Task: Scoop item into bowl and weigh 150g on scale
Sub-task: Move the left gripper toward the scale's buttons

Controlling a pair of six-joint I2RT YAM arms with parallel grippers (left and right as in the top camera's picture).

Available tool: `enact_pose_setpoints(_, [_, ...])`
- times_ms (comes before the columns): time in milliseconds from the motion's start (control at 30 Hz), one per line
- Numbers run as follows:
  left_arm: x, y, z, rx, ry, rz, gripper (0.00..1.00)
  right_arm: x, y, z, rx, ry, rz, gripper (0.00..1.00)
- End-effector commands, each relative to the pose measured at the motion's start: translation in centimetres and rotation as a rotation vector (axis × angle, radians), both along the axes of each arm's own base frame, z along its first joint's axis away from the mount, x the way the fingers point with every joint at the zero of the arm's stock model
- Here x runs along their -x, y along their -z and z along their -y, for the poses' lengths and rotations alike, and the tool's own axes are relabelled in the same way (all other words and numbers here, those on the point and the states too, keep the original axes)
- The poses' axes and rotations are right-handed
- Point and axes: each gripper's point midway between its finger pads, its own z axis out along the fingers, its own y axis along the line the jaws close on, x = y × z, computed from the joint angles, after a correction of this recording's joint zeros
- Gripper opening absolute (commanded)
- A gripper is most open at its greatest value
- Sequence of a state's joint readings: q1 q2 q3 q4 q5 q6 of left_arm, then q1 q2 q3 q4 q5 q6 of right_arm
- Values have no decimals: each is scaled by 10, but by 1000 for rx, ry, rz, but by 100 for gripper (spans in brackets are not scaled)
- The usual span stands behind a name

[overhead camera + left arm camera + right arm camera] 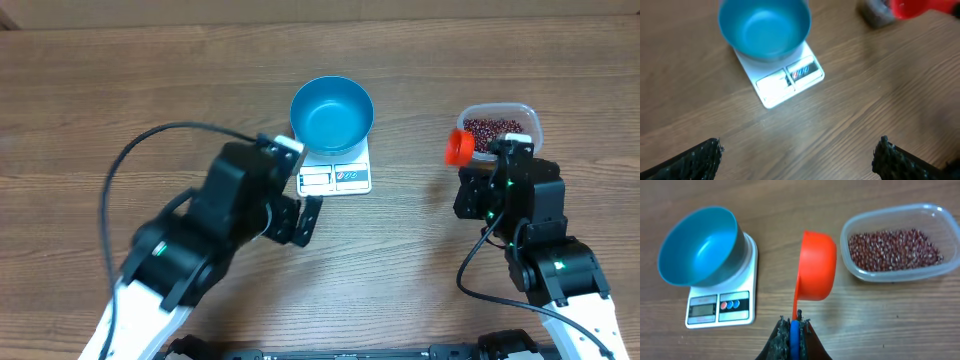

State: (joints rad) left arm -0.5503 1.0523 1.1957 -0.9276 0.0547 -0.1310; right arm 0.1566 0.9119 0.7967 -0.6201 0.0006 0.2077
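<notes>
Overhead: blue bowl [331, 108] on scale [335, 179], beans [495, 128] in clear tub [535, 125] nearest the right arm; left wrist: left jaws wide apart, empty, bowl ahead; right wrist: right jaws clamped on orange scoop [817, 265] handle, its long axis running back to the jaws, beans just right of its cup.

Soft, even light falls from above; the wooden table [120, 80] is evenly lit. Shadows are faint and diffuse, darkest under the arms [230, 210] in the overhead view's lower half. The left wrist view is soft throughout, the red scoop [920, 7] at upper right smeared. The right wrist view is crisper, the bowl [697, 245] softly shading the scale [722, 305].
</notes>
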Motion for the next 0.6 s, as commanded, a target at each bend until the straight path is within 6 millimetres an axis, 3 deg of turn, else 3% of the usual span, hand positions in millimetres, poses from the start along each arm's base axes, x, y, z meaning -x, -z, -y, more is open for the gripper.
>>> enact_pose_setpoints(0, [12,-33,-8,14,37,133,100,-5,-20,3,4,10,52,4])
enact_pose_setpoints(167, [22,-50,-20,20,30,204,100,-4,-19,3,5,10,45,3])
enact_pose_setpoints(567, [20,-43,-10,34,54,165,100,-1,-15,3,6,7,25,4])
